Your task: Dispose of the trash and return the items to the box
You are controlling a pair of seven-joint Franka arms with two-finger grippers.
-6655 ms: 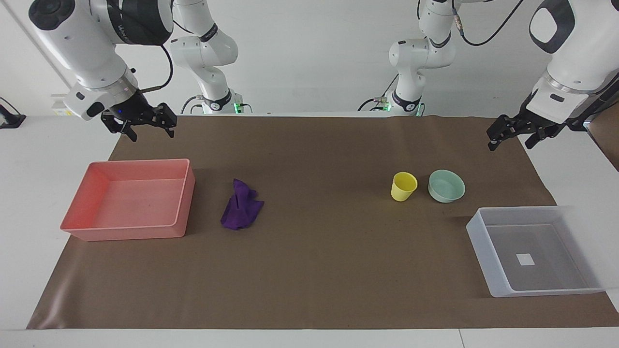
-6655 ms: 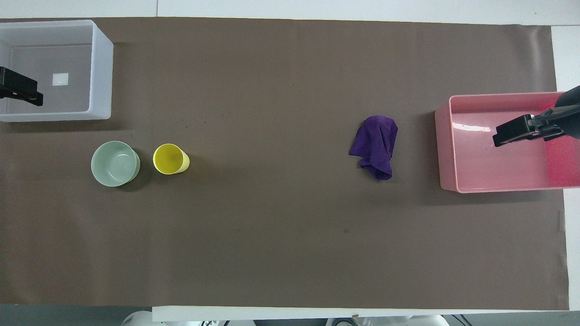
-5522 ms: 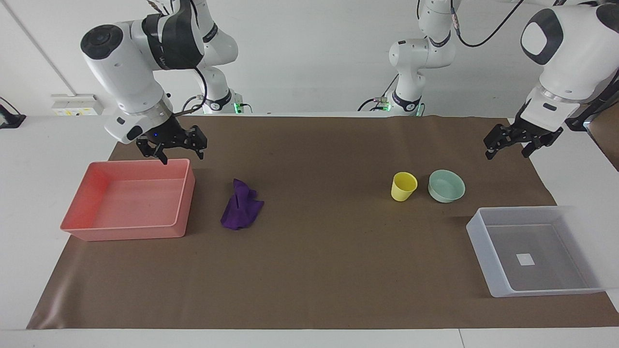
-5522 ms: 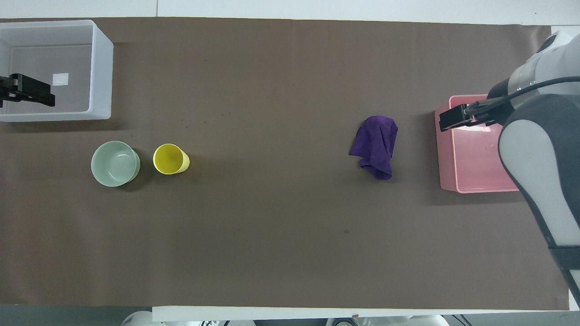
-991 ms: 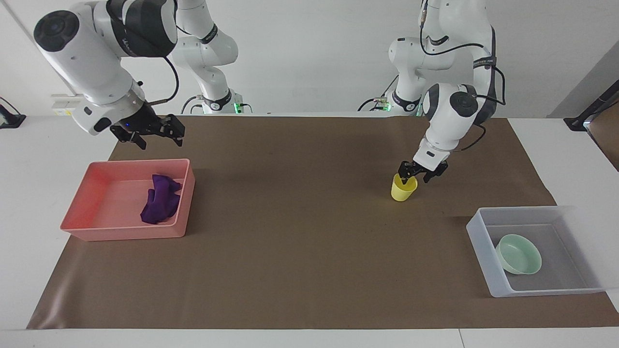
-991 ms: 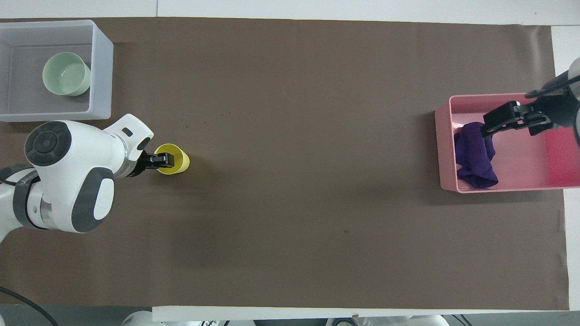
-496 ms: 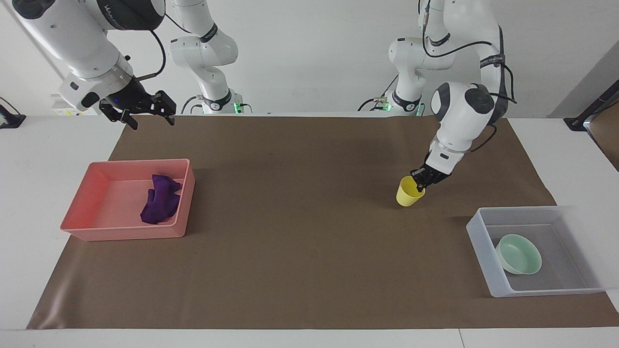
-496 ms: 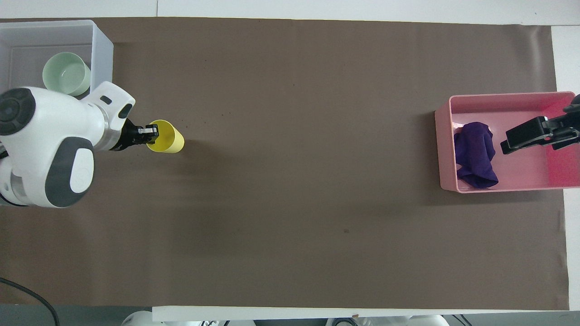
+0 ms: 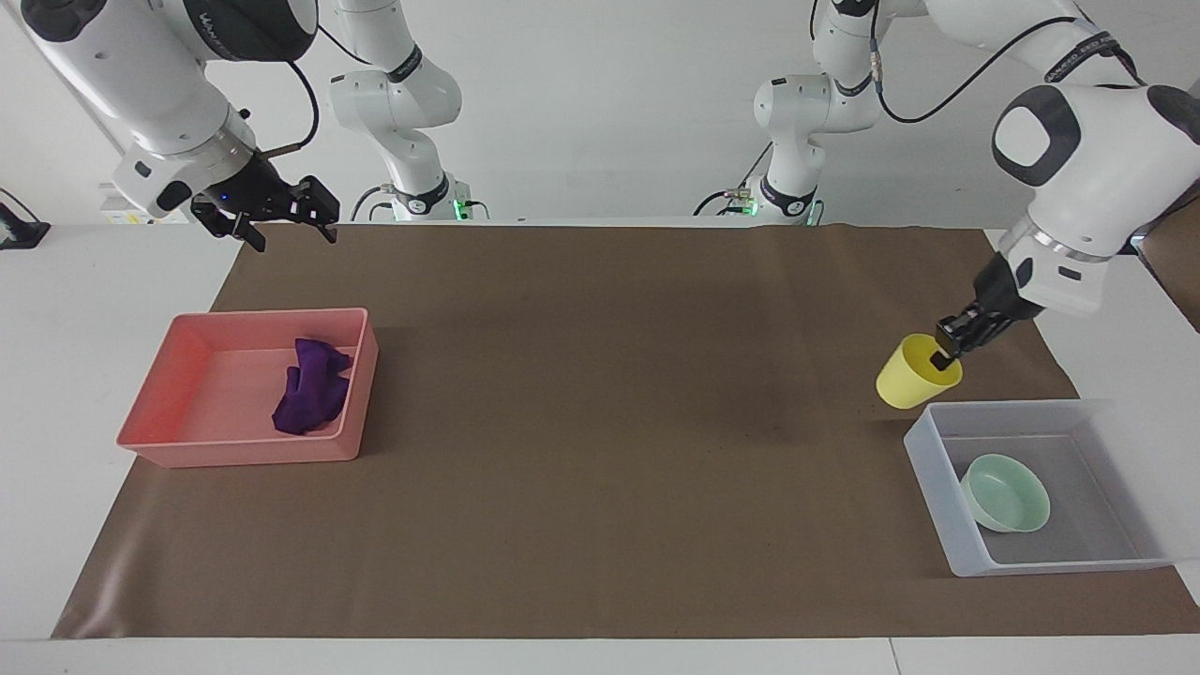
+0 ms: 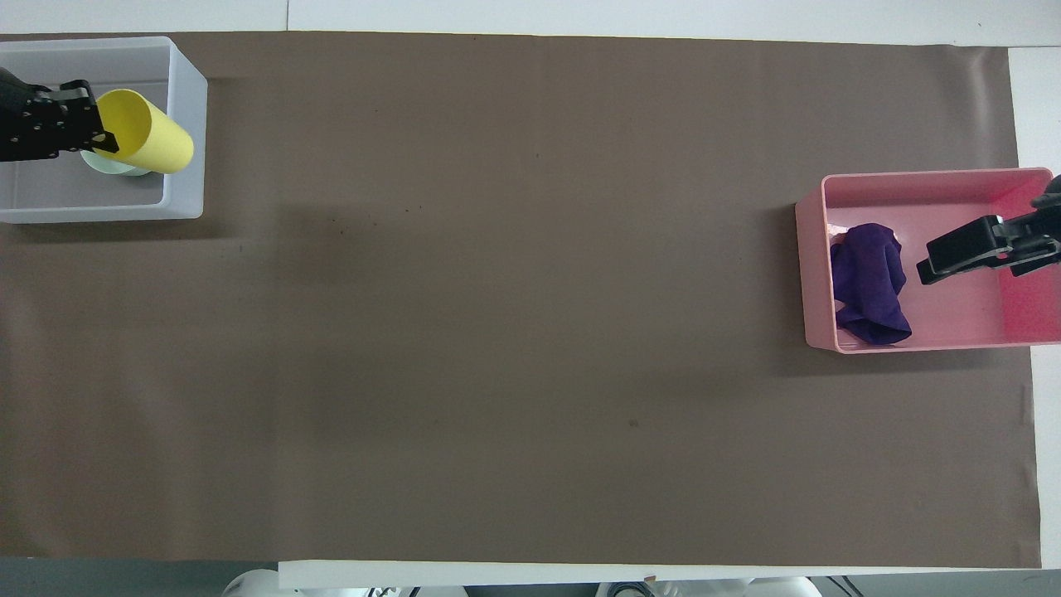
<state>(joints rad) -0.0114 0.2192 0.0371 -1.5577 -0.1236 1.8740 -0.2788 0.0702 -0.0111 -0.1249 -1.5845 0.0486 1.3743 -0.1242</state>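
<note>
Facing view: the left pincer (image 9: pixel 945 353) is clamped on the rim of the yellow cup (image 9: pixel 911 375), one finger inside the mouth. The cup hangs tilted in the air, over the brown mat (image 9: pixel 600 422) just beside the corner of the translucent box (image 9: pixel 937 497) that lies nearest the robots. The box sits on the bench (image 9: pixel 94 281) at the left arm's end, and the mint-green bowl (image 9: pixel 1005 492) rests upright on its floor. At the right arm's end, the purple cloth (image 9: pixel 311 387) lies crumpled inside the pink tray (image 9: pixel 187 356), against the wall toward the middle of the bench. The right pincer (image 9: pixel 272 217) waits raised over the tray, its fingers spread and holding nothing.

Overhead view: the left pincer (image 10: pixel 91 133) comes in from the edge with the yellow cup (image 10: pixel 149 133) lying aslant, covering most of the bowl (image 10: pixel 112 168) and part of the box's wall (image 10: pixel 186 141); from here the cup's height cannot be told. The right pincer (image 10: pixel 966 249) shows over the pink tray (image 10: pixel 812 274), beside the purple cloth (image 10: pixel 869 282), and apart from it as the facing view shows.
</note>
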